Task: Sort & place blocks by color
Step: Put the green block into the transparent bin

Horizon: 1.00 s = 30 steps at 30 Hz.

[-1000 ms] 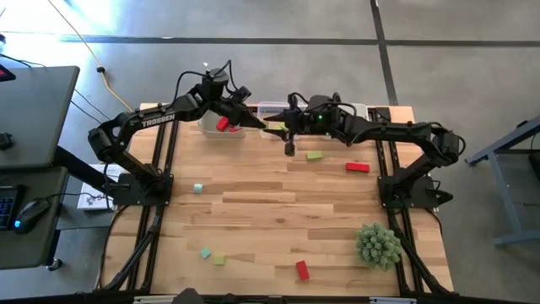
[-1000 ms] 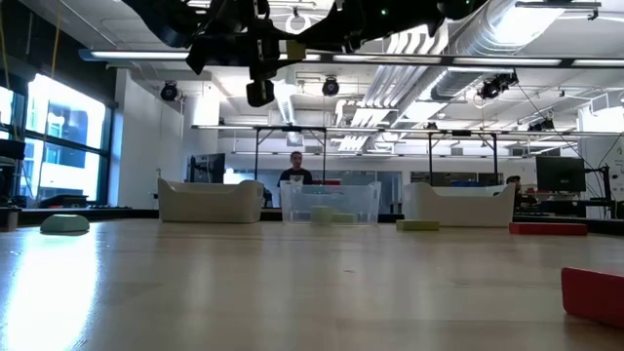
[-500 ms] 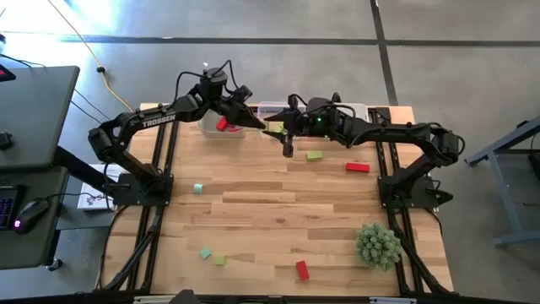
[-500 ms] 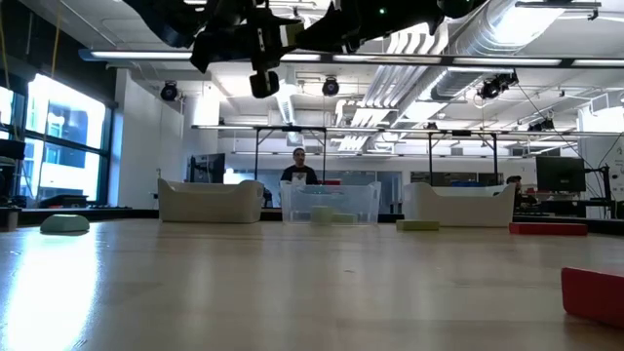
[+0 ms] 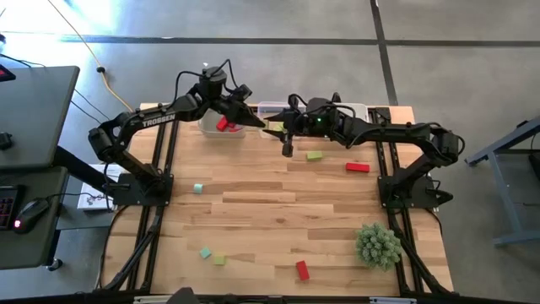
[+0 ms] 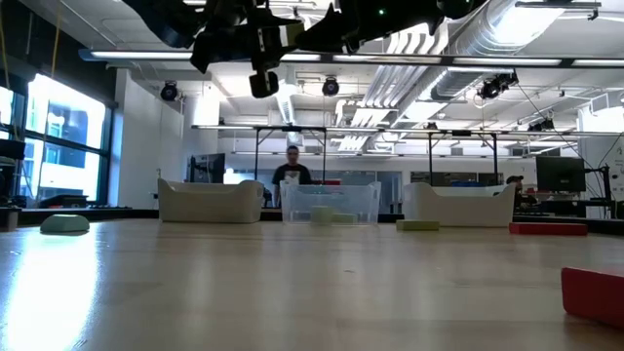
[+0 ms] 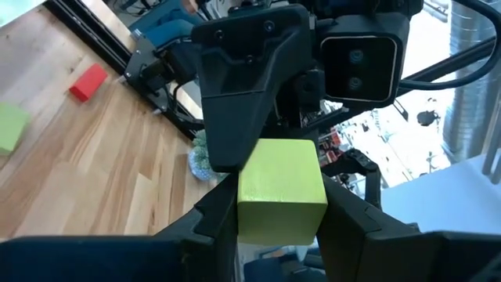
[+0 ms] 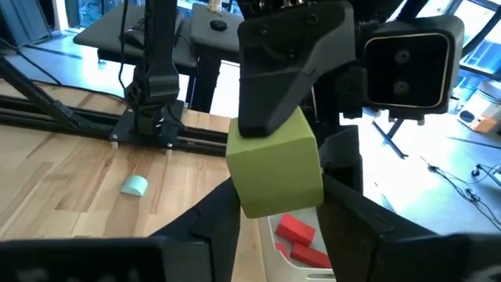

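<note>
A yellow-green block (image 7: 282,188), a small cube, hangs in the air over the table's far middle, where my two grippers meet tip to tip. My left gripper (image 7: 278,227) is shut on it. My right gripper (image 8: 278,196) comes from the opposite side. Its fingers stand open on either side of the same cube (image 8: 274,168), which sits askew between them. In the high view the cube (image 5: 274,127) shows between both arms. Other blocks lie on the table: a yellow-green one (image 5: 314,155), a red one (image 5: 357,167) and a teal one (image 5: 197,188). My left gripper pinches the cube's two opposite side faces (image 7: 244,211) between its two fingers. The fingers lie about level and reach in from the table's left. The cube sits square in the hold, lifted well clear of the table.
Three bins stand along the far edge: a white one (image 5: 221,127) holding red blocks, a clear one (image 6: 330,203) and another white one (image 6: 458,205). A spiky green plant ball (image 5: 377,245) sits near the right front. More blocks (image 5: 302,270) lie near the front edge. A person stands beyond the table.
</note>
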### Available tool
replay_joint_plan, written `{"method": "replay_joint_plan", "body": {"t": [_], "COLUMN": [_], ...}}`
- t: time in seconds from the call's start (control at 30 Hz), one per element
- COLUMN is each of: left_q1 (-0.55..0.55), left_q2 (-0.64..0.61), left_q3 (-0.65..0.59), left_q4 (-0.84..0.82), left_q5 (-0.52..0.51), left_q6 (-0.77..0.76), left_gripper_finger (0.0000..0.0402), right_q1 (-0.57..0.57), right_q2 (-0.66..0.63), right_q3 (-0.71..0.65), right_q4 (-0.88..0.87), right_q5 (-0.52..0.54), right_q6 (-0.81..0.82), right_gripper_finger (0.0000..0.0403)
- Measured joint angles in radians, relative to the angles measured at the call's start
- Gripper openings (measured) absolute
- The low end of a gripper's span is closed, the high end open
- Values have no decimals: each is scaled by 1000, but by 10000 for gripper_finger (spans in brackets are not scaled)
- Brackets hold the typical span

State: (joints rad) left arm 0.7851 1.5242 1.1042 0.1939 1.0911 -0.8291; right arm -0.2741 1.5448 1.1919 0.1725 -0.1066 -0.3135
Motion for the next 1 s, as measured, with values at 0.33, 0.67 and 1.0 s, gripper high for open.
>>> {"method": "replay_joint_plan", "body": {"t": [0.33, 0.67, 1.0], "left_q1": [13, 6, 5], "left_q2": [1, 23, 39], "left_q3": [0, 0, -1], "left_q4": [-6, -6, 37], "left_q5": [-7, -28, -28], "left_q6": [2, -7, -28], "left_gripper_finger": [113, 114, 115], "right_q1": [-1, 0, -1], "right_q2": [0, -1, 20], "right_q3": [0, 0, 0], "right_q4": [17, 25, 9], "right_q5": [2, -2, 21], "right_q6": [-5, -9, -2], "right_gripper_finger": [180, 181, 181]}}
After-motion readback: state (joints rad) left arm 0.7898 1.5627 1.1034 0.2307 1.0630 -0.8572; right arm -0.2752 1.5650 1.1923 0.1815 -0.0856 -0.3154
